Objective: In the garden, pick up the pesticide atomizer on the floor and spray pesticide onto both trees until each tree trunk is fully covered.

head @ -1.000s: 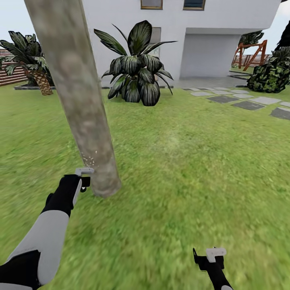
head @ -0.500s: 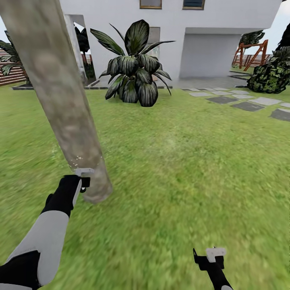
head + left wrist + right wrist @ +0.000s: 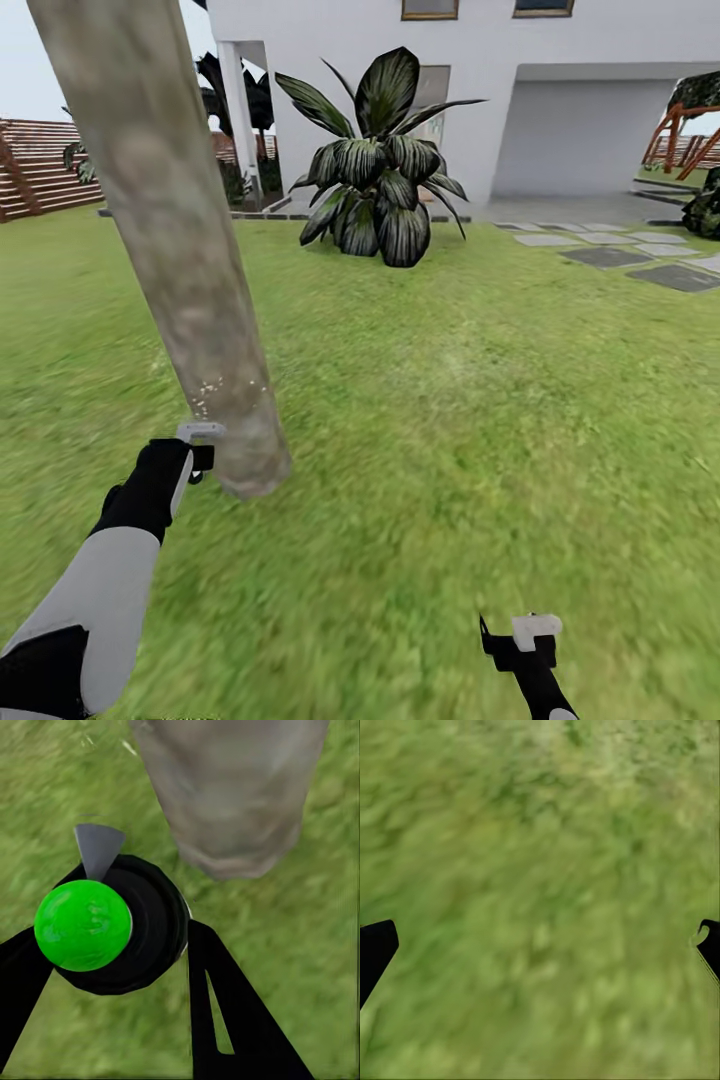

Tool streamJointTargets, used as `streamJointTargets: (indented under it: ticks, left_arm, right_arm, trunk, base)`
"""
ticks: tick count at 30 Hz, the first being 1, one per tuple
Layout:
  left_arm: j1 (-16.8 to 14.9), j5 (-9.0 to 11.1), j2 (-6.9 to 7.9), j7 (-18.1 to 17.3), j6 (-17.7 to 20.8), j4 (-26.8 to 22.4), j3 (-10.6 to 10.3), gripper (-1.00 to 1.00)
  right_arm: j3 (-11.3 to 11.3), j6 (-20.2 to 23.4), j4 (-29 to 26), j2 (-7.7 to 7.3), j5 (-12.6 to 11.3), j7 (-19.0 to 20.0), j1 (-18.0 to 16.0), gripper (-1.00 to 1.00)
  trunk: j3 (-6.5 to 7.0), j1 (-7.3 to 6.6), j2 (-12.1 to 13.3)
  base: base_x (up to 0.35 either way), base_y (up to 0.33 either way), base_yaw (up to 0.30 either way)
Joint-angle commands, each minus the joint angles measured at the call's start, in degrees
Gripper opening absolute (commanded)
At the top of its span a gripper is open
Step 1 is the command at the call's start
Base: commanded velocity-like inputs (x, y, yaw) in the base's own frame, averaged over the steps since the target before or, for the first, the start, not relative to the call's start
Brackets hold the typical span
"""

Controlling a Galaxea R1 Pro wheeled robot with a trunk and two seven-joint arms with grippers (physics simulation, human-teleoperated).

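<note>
— So where's the atomizer (image 3: 112,926)?

— Clamped in the left gripper (image 3: 120,967); its black fingers (image 3: 225,1012) squeeze the dark body, green cap toward the wrist camera and grey nozzle aimed at the tree trunk (image 3: 170,250).

— Why hold it so low?

— I'd judge it's to wet the trunk's base; pale specks sit on the bark just above the left gripper (image 3: 200,432), near where the trunk meets the grass (image 3: 450,420).

— And the right gripper (image 3: 527,640)?

— Idle, well apart, hanging over lawn, fingers (image 3: 375,949) spread wide and holding nothing.
</note>
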Motion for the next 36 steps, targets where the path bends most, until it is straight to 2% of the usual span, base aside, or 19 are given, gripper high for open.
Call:
streamJointTargets:
  ticks: [1, 3, 4, 6, 8, 11, 13, 19, 23, 25, 30, 36]
  left_arm:
    - [0.0, 0.0, -0.26, 0.2, 0.3, 0.1, 0.0, -1.0]
    - [0.1, 0.1, -1.32, 0.1, 0.3, 0.2, -0.1, -1.0]
    - [0.1, 0.0, -2.54, 0.2, 0.3, 0.2, -0.1, -1.0]
    - [0.1, 0.0, -3.2, 0.2, 0.3, 0.2, -0.1, -1.0]
    - [0.1, 0.0, -2.84, 0.1, 0.3, 0.2, 0.2, -1.0]
    - [1.6, -0.1, 0.26, -0.1, 0.3, 0.2, 0.3, -1.0]
    - [2.5, 0.0, 0.81, -0.2, 0.2, 0.2, 0.2, -1.0]
    - [3.2, 0.0, -2.71, -0.4, 0.4, 0.8, -0.3, -1.0]
    - [3.2, -0.1, -2.24, -0.7, 0.5, 1.0, -0.7, -1.0]
    - [3.2, -0.3, -2.5, -0.6, 0.5, 1.0, -0.7, -1.0]
    - [3.2, -0.3, -2.9, -0.6, 0.4, 1.0, -0.5, -1.0]
    - [3.2, -0.2, -2.63, -0.6, 0.5, 1.0, -0.6, -1.0]
  right_arm:
    - [-0.2, -0.1, 0.1, 0.0, 0.6, -0.4, 0.0, 1.0]
    - [-0.2, -0.1, 0.1, 0.0, 0.7, -0.4, 0.0, 1.0]
    - [-0.2, -0.1, 0.1, 0.0, 0.7, -0.4, 0.0, 1.0]
    - [-0.2, -0.1, 0.1, 0.0, 0.6, -0.4, 0.0, 1.0]
    - [-0.2, -0.1, 0.1, 0.0, 0.6, -0.4, 0.0, 1.0]
    - [-0.2, -0.1, 0.1, 0.0, 0.6, -0.4, 0.0, 1.0]
    - [-0.2, -0.1, 0.1, 0.0, 0.6, -0.4, 0.0, 1.0]
    - [-0.2, -0.1, 0.1, 0.0, 0.6, -0.4, 0.0, 1.0]
    - [-0.2, -0.1, 0.1, 0.0, 0.6, -0.3, 0.0, 1.0]
    - [-0.2, -0.1, 0.1, 0.0, 0.6, -0.3, 0.0, 1.0]
    - [-0.2, -0.1, 0.0, 0.0, 0.6, -0.3, 0.0, 1.0]
    - [-0.2, -0.1, 0.1, 0.0, 0.6, -0.3, 0.0, 1.0]
  trunk:
    - [-0.05, 0.0, 0.0]
    - [-0.05, 0.0, 0.0]
    - [-0.05, 0.0, 0.0]
    - [-0.05, 0.0, 0.0]
    - [-0.05, 0.0, 0.0]
    - [-0.05, 0.0, 0.0]
    - [-0.05, 0.0, 0.0]
    - [-0.05, 0.0, 0.0]
    - [-0.05, 0.0, 0.0]
    - [-0.05, 0.0, 0.0]
    - [-0.05, 0.0, 0.0]
    - [-0.05, 0.0, 0.0]
  base:
    - [0.112, -0.264, 0.278]
    - [0.127, -0.264, 0.278]
    - [0.134, -0.264, 0.278]
    - [0.136, -0.264, 0.278]
    - [0.124, -0.233, 0.278]
    - [0.026, -0.048, 0.278]
    - [0.004, -0.007, 0.278]
    - [0.0, 0.0, 0.273]
    - [0.0, 0.0, 0.056]
    - [0.058, -0.053, 0.004]
    - [0.154, -0.194, 0.001]
    - [0.192, -0.217, 0.0]
